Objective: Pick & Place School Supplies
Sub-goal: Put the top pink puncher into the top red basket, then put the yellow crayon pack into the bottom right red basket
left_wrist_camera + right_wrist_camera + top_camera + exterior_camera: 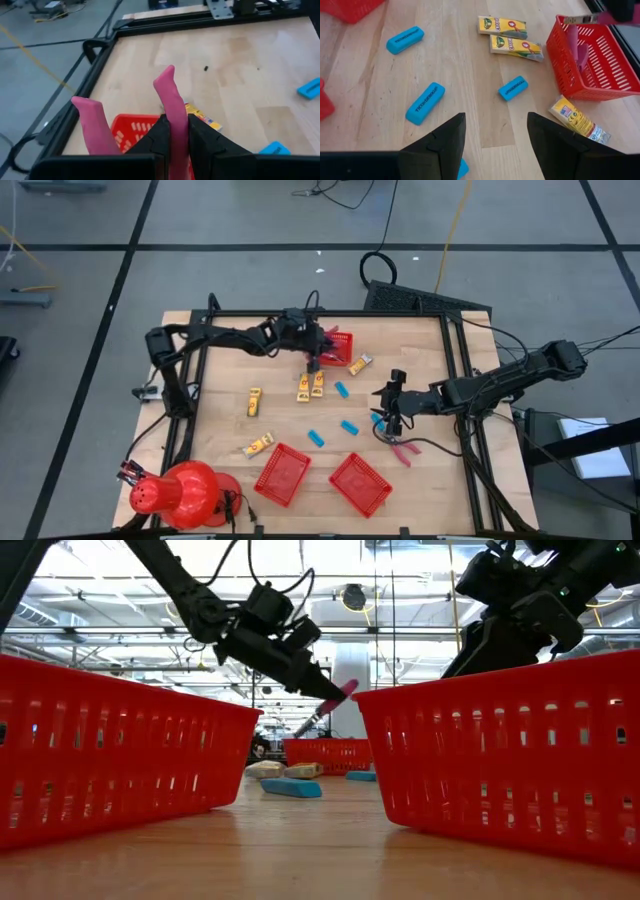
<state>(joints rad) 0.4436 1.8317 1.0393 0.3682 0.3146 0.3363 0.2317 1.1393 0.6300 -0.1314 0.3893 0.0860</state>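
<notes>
My left gripper (314, 352) is shut on a pink-handled scissor-like tool (172, 107) above the far red basket (340, 348). My right gripper (390, 410) hangs open and empty over the table's right half, just above a blue block (378, 420). A second pink-handled tool (403, 448) lies flat on the table near it. Several yellow-orange boxes (303, 386) and light-blue blocks (349, 427) lie flat on the wood; the right wrist view shows blocks (425, 103) and boxes (516, 46) ahead of the open fingers. My left gripper pinches one pink handle (174, 117) of the tool between its two fingers (202, 142); the handle's end sticks out past the fingertips. The other handle (92, 125) stands free beside them. The fingers slant downward. The tool is lifted clear above the far basket (132, 127).
Two more red mesh baskets (281, 473) (359, 483) stand at the near edge, and fill the low view's sides. A big red dome-shaped object (185, 492) sits at the near left corner. A black frame (455, 380) rims the table.
</notes>
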